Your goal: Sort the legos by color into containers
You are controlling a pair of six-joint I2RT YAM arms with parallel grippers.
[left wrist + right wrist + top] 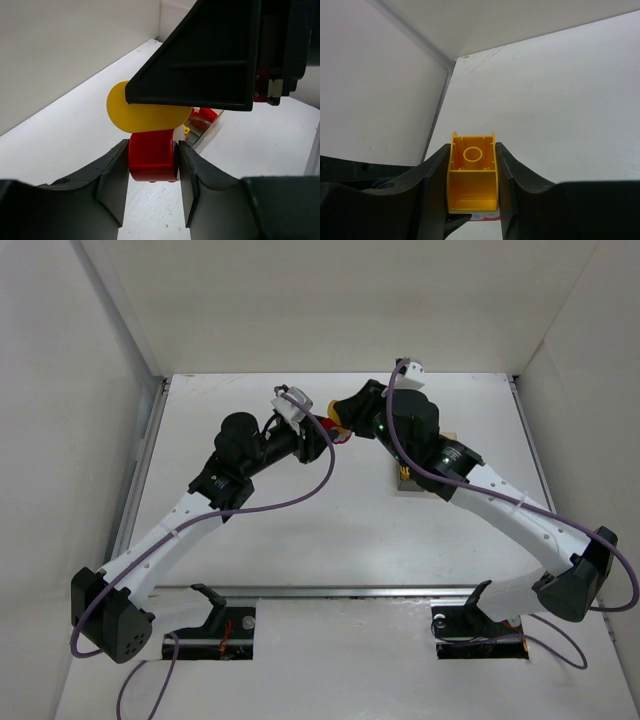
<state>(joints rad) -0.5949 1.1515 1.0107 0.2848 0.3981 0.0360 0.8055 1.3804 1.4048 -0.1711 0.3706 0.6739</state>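
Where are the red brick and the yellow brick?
red brick (152, 161): left wrist view, on its front face.
yellow brick (472, 189): right wrist view, on its hollow inside.

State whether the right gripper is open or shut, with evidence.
Shut: the right gripper clamps a yellow lego, both fingers pressing its sides.

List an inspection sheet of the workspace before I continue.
Surface: white tabletop, matt.
Job's things: red plastic brick in the left gripper; yellow plastic brick in the right gripper; joined small containers partly hidden under the right arm.
Clutter: nothing seen.
Grippers: both shut on their bricks, tips close together.
Cables: purple cables loop along both arms.
Surroundings: white walls on three sides.
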